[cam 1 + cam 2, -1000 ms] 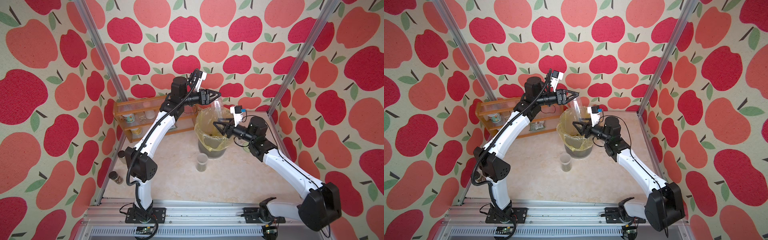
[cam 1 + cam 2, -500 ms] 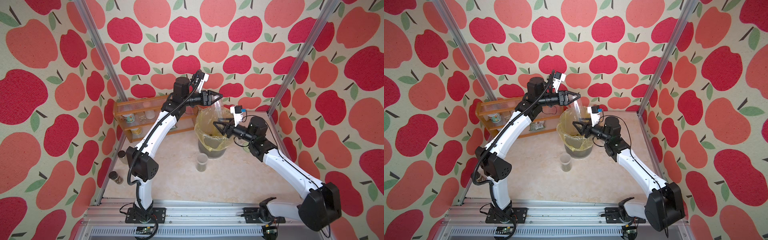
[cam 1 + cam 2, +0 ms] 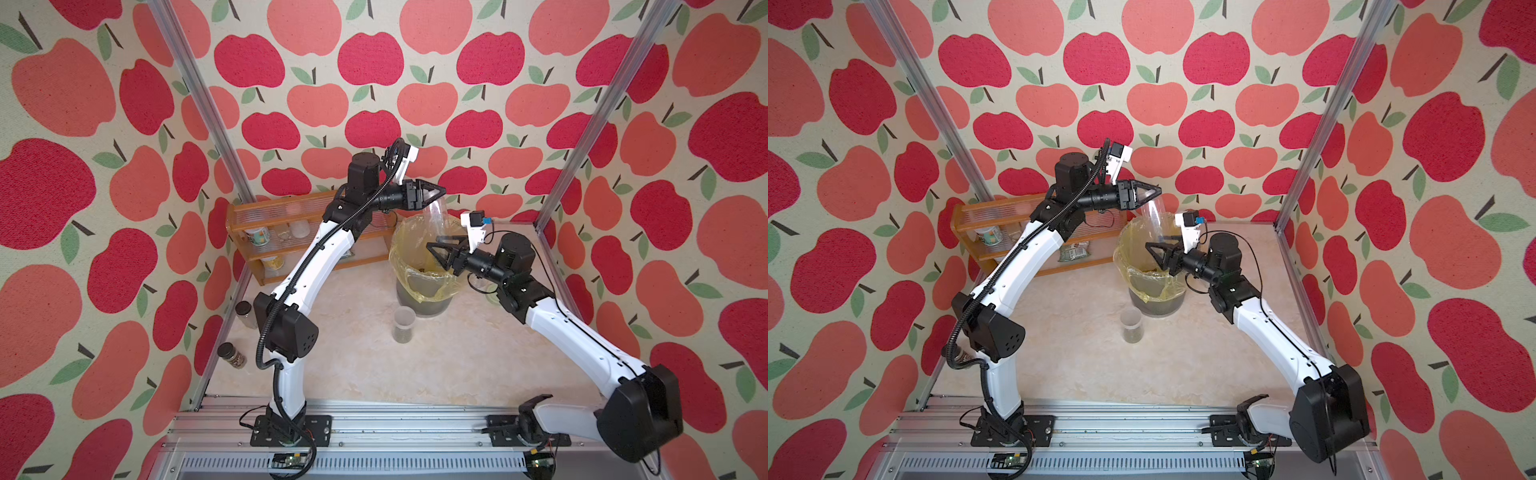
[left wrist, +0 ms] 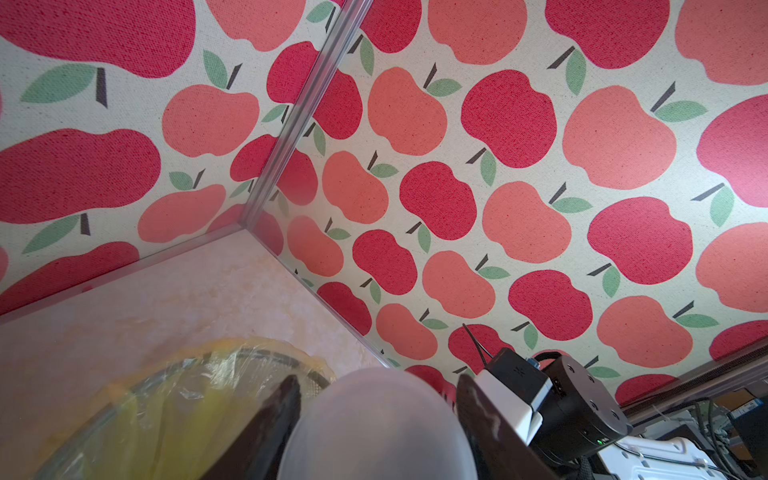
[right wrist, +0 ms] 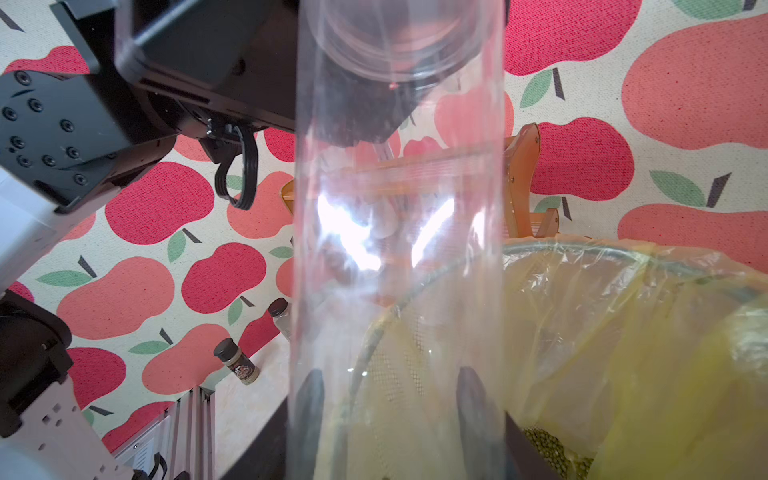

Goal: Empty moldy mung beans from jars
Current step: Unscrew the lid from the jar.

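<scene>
Both pairs of jaws hold the same tall clear jar (image 3: 440, 220), which hangs nearly upright above a bin (image 3: 419, 297) lined with a yellow bag. We see the left gripper (image 3: 436, 193) reaching in level from the shelf side, its jaws set well apart on the jar's upper end. In the left wrist view that end is a pale rounded shape (image 4: 374, 424) with 1 dark finger (image 4: 282, 411) against each side.

The right gripper (image 3: 440, 246) comes from the opposite side and lower down, its jaws clamped round the jar's lower part, just over the bag's rim. In the right wrist view we look along the jar (image 5: 395, 249) and straight through its clear wall; the fingers (image 5: 471, 399) show through it on both sides. Mung beans (image 5: 548, 449) lie as a dark green heap deep in the bag.

On the table (image 3: 353, 374), just in front of the bin, a shorter jar (image 3: 404, 324) with an open top stands upright, a dark band of beans in its bottom; both top views show it (image 3: 1131, 326).

A wooden shelf rack (image 3: 249, 216) stands in the back corner on the left arm's side, with printed cans on it. Near the left wall stand 1 small dark-lidded jar (image 3: 230, 355) and another (image 3: 245, 313) behind it.
</scene>
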You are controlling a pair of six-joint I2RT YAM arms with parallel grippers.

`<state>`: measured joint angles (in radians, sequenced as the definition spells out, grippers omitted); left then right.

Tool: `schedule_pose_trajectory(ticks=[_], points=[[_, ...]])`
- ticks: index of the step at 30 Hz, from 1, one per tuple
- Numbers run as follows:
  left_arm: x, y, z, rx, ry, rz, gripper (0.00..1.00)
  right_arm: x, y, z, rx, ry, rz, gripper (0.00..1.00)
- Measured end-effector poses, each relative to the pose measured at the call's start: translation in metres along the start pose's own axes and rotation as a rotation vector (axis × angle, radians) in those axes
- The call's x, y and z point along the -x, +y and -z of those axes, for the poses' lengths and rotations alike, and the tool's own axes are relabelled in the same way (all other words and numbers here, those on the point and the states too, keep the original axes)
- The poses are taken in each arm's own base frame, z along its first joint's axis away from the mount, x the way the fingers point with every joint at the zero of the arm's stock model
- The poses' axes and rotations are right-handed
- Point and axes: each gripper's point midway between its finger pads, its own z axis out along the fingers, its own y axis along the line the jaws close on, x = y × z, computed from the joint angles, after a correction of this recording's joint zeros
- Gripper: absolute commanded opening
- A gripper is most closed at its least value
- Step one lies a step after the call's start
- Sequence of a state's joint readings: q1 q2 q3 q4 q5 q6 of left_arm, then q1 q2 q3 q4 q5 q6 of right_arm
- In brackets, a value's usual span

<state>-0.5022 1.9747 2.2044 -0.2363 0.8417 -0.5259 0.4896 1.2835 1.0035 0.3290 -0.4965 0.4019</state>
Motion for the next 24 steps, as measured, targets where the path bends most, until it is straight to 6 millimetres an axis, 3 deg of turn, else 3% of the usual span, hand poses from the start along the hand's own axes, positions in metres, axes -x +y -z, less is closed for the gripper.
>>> schedule_pose_trajectory(ticks=[11,24], points=[[-0.002,0.010,-0.004,0.081,0.003,0.040,0.58,-0.005,-0.009,0.000,-0.061,0.015,0.027,0.33],[0.011,0.008,0.000,0.182,0.002,0.074,0.58,0.010,-0.009,0.002,-0.223,0.049,0.147,0.33]])
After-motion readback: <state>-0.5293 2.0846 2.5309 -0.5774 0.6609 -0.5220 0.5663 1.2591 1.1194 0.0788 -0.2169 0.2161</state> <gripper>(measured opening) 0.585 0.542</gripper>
